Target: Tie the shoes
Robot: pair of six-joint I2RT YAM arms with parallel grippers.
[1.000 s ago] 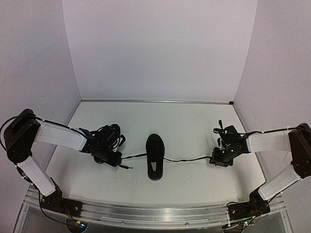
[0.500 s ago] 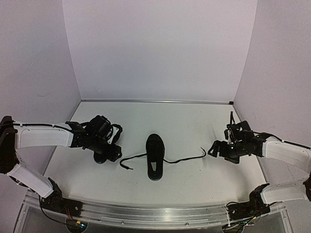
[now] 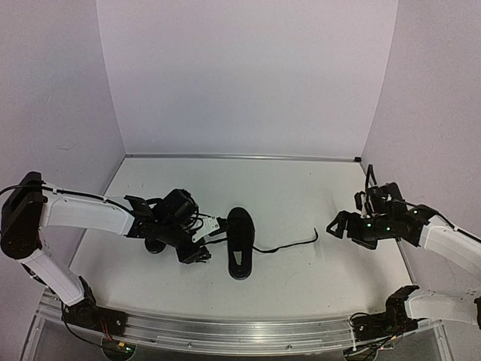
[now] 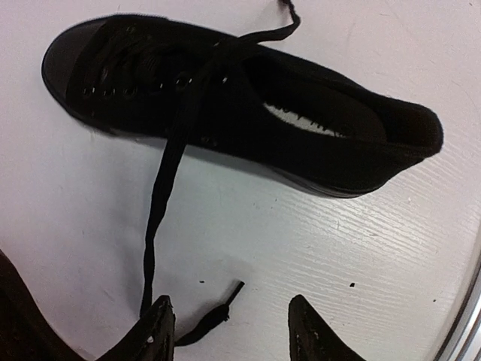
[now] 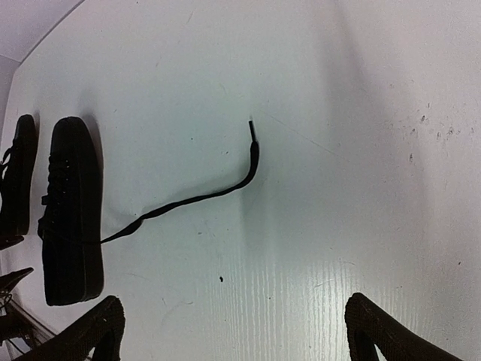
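Two shoes: centre shoe (image 3: pixel 239 252) mid-table, toe at 12 o'clock, second shoe (image 5: pixel 19 177) at its 9. We see left gripper (image 4: pixel 231 301) half-open straddling a lace tip (image 4: pixel 218 314), right gripper (image 5: pixel 233 301) wide, holding nothing.

Black shoes (image 3: pixel 239 256), black laces (image 4: pixel 171 150), white table (image 3: pixel 301 192)

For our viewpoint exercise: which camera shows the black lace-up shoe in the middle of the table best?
Left wrist: the black low-top shoe nearly fills the frame, close and detailed. Top external shows it whole but small; right wrist shows it distant, at the left edge.
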